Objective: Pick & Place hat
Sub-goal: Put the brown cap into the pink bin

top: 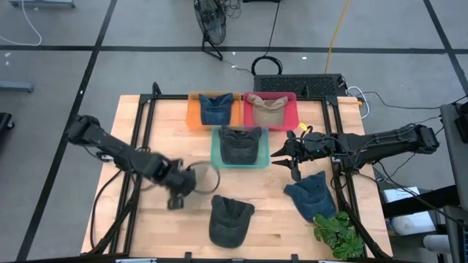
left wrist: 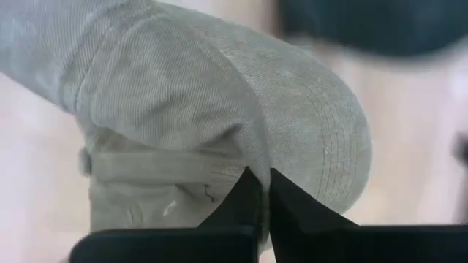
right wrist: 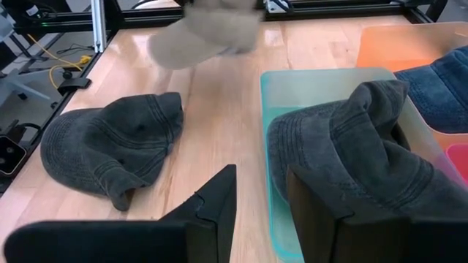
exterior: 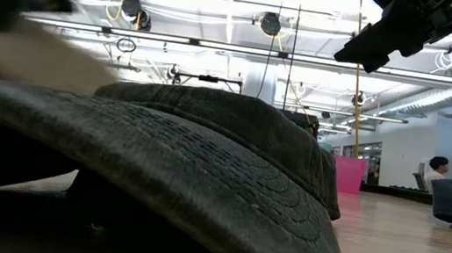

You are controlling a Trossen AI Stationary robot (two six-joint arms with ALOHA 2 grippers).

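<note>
We see the left gripper [left wrist: 257, 191] pinching a beige hat [left wrist: 219, 109] above the table [top: 146, 212], left of the teal tray [top: 216, 150]. The right gripper [right wrist: 261, 191], fingers spread, hovers by that tray.

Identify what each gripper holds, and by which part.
The left gripper pinches the beige hat by its edge, apparently near the back strap. The right gripper holds nothing.

My high view looks down at a slant over the whole table [top: 168, 226]. The low view sits level, pressed against the dark grey hat [exterior: 202, 168], which the right wrist view shares.
</note>
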